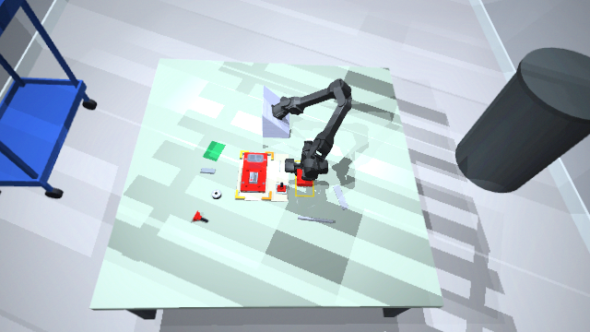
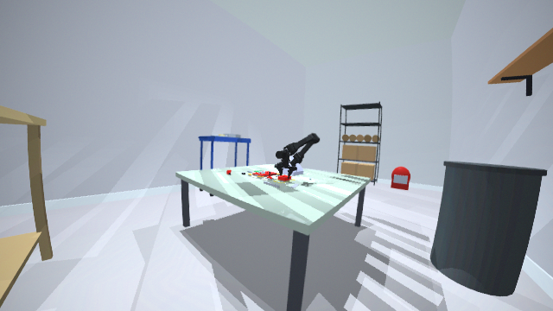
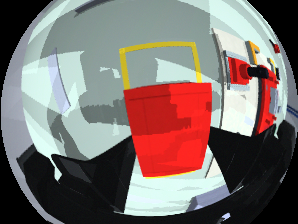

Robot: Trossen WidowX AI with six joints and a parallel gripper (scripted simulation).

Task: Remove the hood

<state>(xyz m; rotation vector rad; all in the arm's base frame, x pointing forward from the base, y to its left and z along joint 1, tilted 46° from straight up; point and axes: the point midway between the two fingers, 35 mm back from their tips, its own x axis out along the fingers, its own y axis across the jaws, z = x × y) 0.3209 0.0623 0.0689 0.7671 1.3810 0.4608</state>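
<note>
My gripper point(image 1: 306, 176) point(image 3: 171, 134) is shut on the red hood point(image 1: 304, 183) point(image 2: 284, 178) point(image 3: 167, 120), with one finger at each side of it. The hood is over part of the yellow marked outline point(image 1: 304, 196) point(image 3: 160, 46). The outline's far part shows beyond the hood in the wrist view, and a thin yellow strip shows at the hood's near edge. Whether the hood touches the table, I cannot tell. The red toy car point(image 1: 247, 179) point(image 3: 266, 115) lies beside the outline, between orange corner brackets, without the hood.
A small red part with a black knob point(image 1: 281, 187) point(image 3: 239, 70) is between car and outline. A lilac wedge point(image 1: 274, 127) stands behind. Pale strips point(image 1: 341, 198) point(image 1: 316, 219) lie near the outline. A green plate point(image 1: 214, 150), grey bar point(image 1: 207, 171), wheel point(image 1: 216, 194) and red-black piece point(image 1: 198, 216) lie on the side of the car away from the outline.
</note>
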